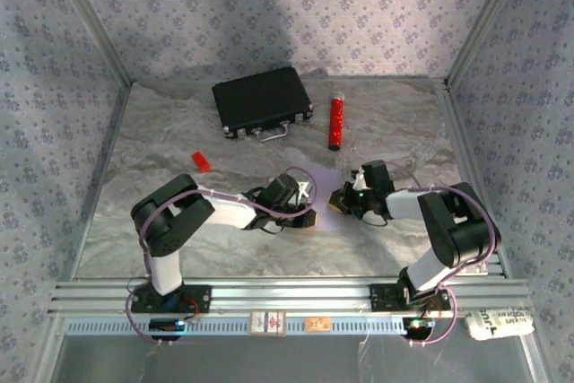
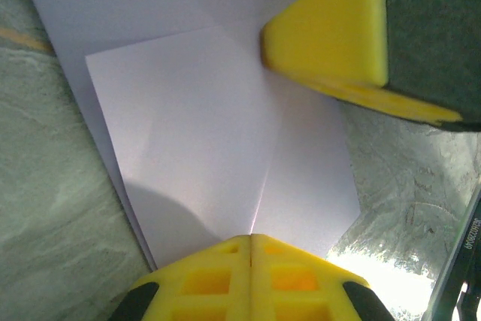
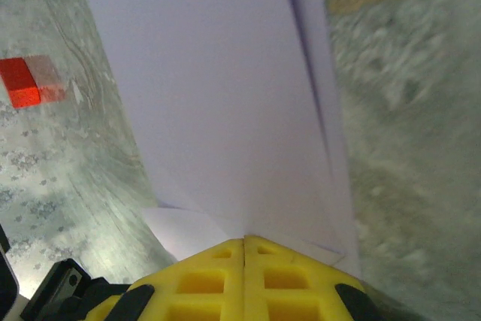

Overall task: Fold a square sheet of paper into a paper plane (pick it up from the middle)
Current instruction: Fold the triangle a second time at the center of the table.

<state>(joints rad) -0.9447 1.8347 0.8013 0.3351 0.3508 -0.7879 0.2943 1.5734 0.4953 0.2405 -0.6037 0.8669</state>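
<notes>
The square sheet of paper [image 1: 321, 187], pale lilac and folded into layers, lies flat on the marbled table between my two grippers. In the left wrist view the paper [image 2: 210, 133] shows two flaps meeting at a centre crease that runs to my left gripper [image 2: 250, 238], whose yellow jaws are shut with their tips down on the sheet. One yellow fingertip [image 2: 331, 35] of the right gripper rests on the paper's far side. In the right wrist view my right gripper [image 3: 244, 242] is shut too, its tips on the folded paper [image 3: 225, 95]. From above, the left gripper [image 1: 308, 216] and right gripper [image 1: 337, 203] face each other across the sheet.
A black case [image 1: 262, 100] lies at the back of the table with a red cylinder [image 1: 336, 120] to its right. A small red block [image 1: 200, 161] sits left of the paper, and the same red block [image 3: 21, 80] appears at the right wrist view's left edge. Patterned walls enclose the table.
</notes>
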